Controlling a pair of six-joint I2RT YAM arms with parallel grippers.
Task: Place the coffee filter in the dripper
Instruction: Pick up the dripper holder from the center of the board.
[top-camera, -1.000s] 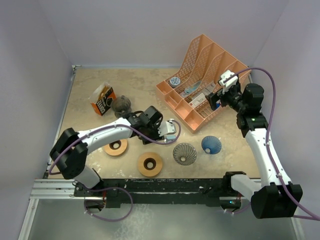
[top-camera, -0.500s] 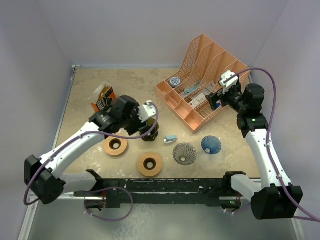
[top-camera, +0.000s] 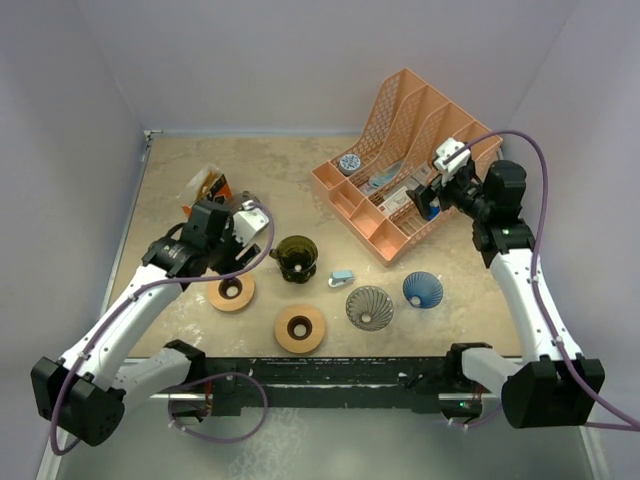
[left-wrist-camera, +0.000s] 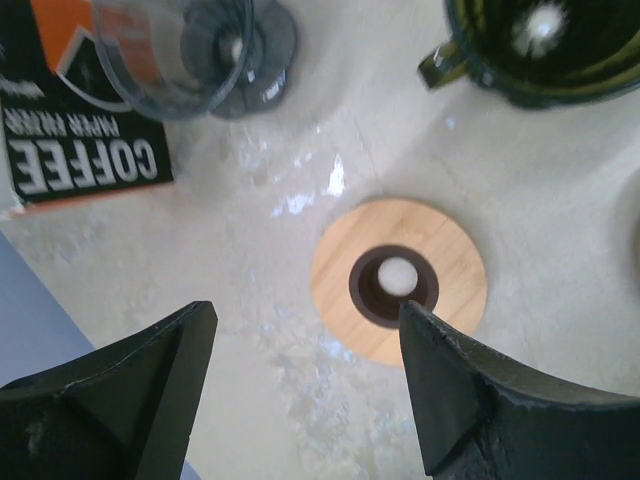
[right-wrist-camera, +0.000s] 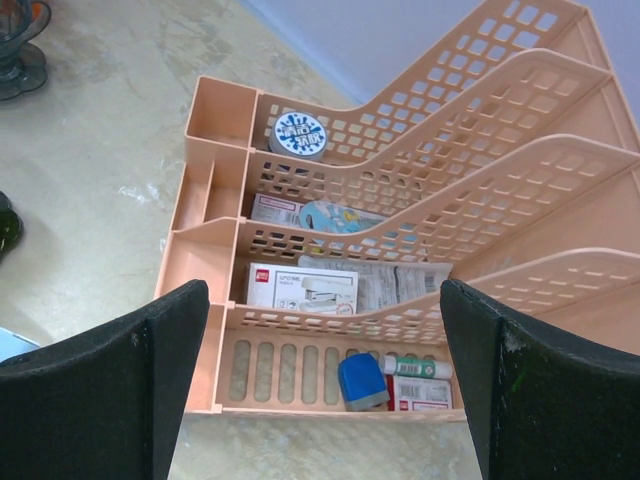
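Top view: the left gripper (top-camera: 241, 227) hangs between the coffee filter box (top-camera: 205, 186) at far left and the dark green dripper (top-camera: 297, 258). The right gripper (top-camera: 428, 196) hangs over the orange desk organiser (top-camera: 400, 110).

Left wrist: the jaws are parted and empty above a wooden ring (left-wrist-camera: 450, 270).

Right wrist: the jaws are spread wide, gripping nothing.

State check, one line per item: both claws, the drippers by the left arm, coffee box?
left claw, open, empty
right claw, open, empty
green dripper, upright, no filter inside
clear dripper, upright, empty
coffee box, top looks open
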